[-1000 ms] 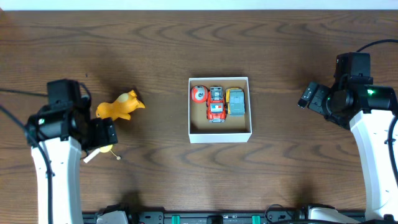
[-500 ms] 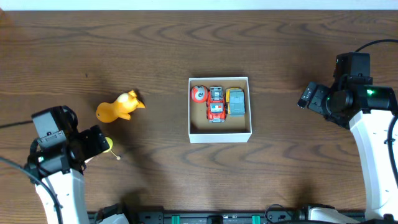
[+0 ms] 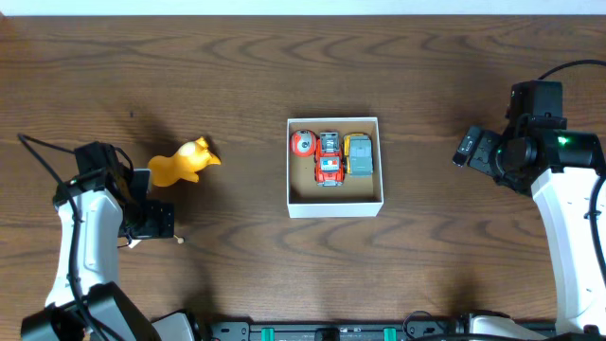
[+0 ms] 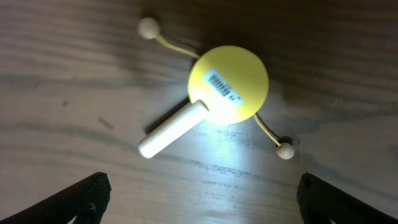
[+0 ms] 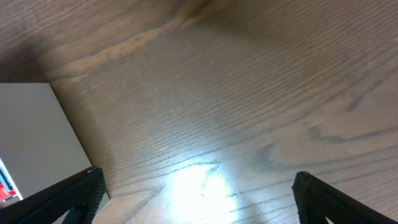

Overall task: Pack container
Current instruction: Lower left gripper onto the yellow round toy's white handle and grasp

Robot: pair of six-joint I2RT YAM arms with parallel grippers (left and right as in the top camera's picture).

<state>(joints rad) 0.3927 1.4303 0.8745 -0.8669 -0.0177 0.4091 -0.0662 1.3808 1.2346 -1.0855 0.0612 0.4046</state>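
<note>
My left pincer [image 4: 200, 196]: fingers apart, nothing between them, hanging over the wood.
Rattle toy [image 4: 228, 84]: right under me. The yellow disc lies flat, its white handle [image 4: 173, 129] runs out toward 8 o'clock, one corded bead [image 4: 148, 27] sits at 11 and the other bead [image 4: 285, 150] at 5.
Risk at the grasp: the disc is low and flat, so closing across it could skid it away. The handle looks the safer hold, but only if my fingers line up across it.
Orange toy [image 3: 183, 162]: on the table at about 1 o'clock from me, apart from the rattle.
Container [image 3: 334, 209]: mid-table, between 2 and 3 o'clock from me, with three small toys [image 3: 329, 158] along its 12 o'clock side and the near half bare.
Risk at the drop: a loose bead could snag the thin wall — or drag the light box.
Right pincer [image 5: 198, 186]: fingers apart, empty, at 3 o'clock of the container.
</note>
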